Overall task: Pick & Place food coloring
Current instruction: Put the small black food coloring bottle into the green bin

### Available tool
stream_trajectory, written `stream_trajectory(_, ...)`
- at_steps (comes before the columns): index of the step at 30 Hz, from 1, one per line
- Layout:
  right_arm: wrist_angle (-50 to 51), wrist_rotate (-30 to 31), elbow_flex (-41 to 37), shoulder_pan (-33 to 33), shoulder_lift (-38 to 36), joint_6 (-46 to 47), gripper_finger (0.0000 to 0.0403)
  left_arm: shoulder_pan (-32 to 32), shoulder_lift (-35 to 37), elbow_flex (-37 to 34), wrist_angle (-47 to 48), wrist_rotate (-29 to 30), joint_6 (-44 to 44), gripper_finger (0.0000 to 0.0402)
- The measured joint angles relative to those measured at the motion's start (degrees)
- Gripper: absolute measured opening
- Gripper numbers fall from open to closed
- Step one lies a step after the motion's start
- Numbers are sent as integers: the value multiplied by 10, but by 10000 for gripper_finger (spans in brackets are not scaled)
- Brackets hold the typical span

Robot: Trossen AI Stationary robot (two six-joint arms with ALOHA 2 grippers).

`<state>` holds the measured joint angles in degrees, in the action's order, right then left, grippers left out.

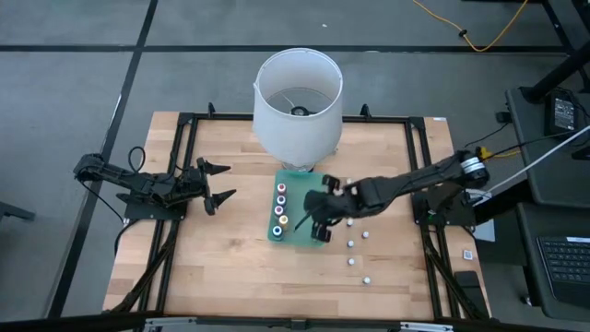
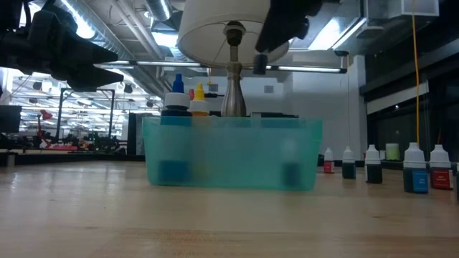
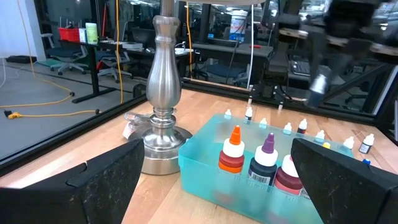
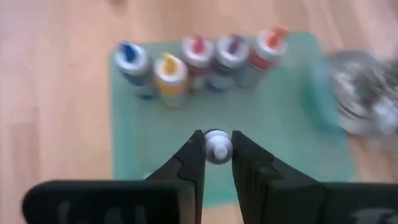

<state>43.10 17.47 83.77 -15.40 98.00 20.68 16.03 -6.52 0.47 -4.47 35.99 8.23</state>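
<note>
Lighting's even and pretty bright from overhead: ceiling strip lights (image 2: 107, 32) glare hard in the low view, and shadows on the wooden table (image 1: 230, 249) stay soft. The right wrist view is smeary: the bottles (image 4: 199, 59) beyond the jaws blur, while the white cap (image 4: 217, 145) between them is only slightly sharper. The teal bin (image 2: 233, 154) looks hazy up close.
</note>
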Motion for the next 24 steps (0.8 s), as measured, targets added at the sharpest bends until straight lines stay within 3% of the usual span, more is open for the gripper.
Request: stream_trajectory(24,-120,-11,-14,-71,129,-66,66,0,0,0,0,0,0,400)
